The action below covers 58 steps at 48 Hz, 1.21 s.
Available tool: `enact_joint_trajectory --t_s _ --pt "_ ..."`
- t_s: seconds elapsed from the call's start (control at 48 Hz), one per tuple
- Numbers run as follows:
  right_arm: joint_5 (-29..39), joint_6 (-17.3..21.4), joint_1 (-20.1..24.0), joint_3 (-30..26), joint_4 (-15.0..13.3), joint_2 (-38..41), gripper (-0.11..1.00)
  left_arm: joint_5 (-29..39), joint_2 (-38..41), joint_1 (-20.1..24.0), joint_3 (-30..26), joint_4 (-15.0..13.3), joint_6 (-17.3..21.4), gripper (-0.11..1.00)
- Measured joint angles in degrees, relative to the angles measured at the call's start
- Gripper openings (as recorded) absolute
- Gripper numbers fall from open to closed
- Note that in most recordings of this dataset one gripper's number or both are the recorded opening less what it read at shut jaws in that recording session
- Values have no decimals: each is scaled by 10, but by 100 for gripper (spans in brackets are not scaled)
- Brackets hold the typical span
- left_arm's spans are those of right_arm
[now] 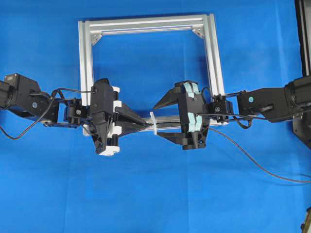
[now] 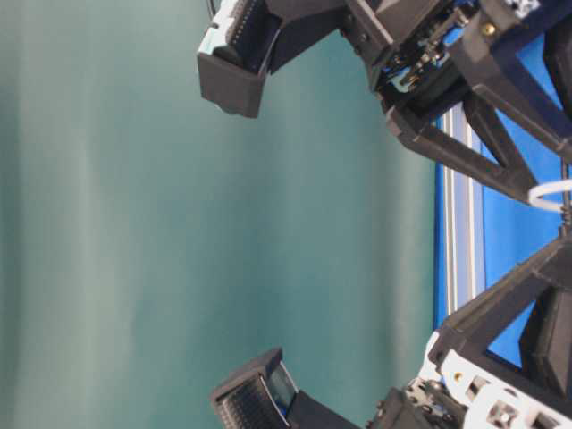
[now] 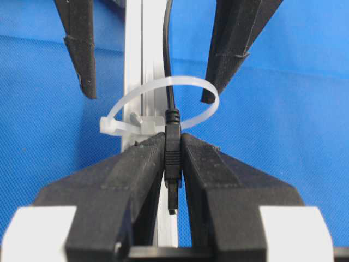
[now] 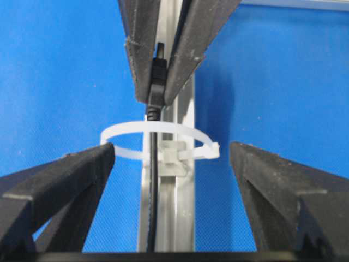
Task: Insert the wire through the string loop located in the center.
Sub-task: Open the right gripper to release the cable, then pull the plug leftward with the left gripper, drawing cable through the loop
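- A table draped in blue cloth is seen, with a silver frame laid on it.
- The wire is passed through the loop at the frame's near bar.
- Its plug is clamped by the left gripper.
- The right gripper is held spread, flanking the loop.

- silver aluminium extrusion frame, square, flat on blue cloth
- triangular corner brackets inside both far corners
- teal backdrop behind, table-level view
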Motion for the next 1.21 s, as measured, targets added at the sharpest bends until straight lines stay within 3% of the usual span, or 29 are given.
enact_joint_trajectory --t_s 0.438,1.209 --pt "0 0 1 0 1 0 96 0 -4 1 10 0 -1 8" --pt "0 0 1 0 0 0 96 -9 -158 -10 224 0 -1 8"
